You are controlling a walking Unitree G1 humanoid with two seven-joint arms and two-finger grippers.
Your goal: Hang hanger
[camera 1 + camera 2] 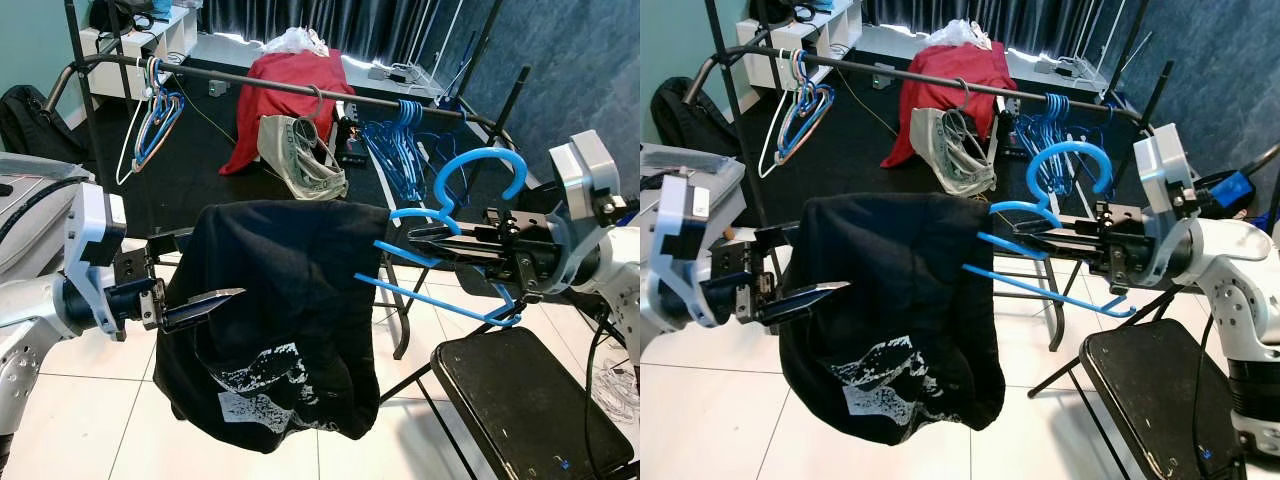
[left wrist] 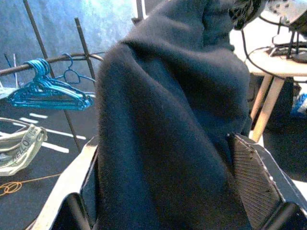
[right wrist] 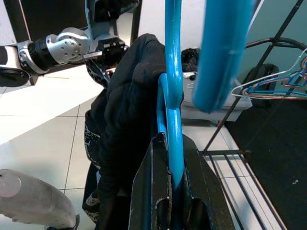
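Observation:
My right gripper (image 1: 420,238) is shut on the neck of a blue plastic hanger (image 1: 480,160), held level with its hook pointing up, in front of the black clothes rail (image 1: 250,88). A black T-shirt with a white print (image 1: 280,310) hangs from the hanger's left end and covers that end. My left gripper (image 1: 215,268) is at the shirt's left edge and stands open. One finger lies in front of the cloth, the other behind it. In the left wrist view the dark fabric (image 2: 172,120) bulges between the ribbed pads (image 2: 252,182).
On the rail hang a bunch of blue hangers (image 1: 400,140), a pale grey-green item and several hangers at the left end (image 1: 155,120). A black seat (image 1: 530,400) stands low on the right. A red cloth (image 1: 290,90) lies behind the rack.

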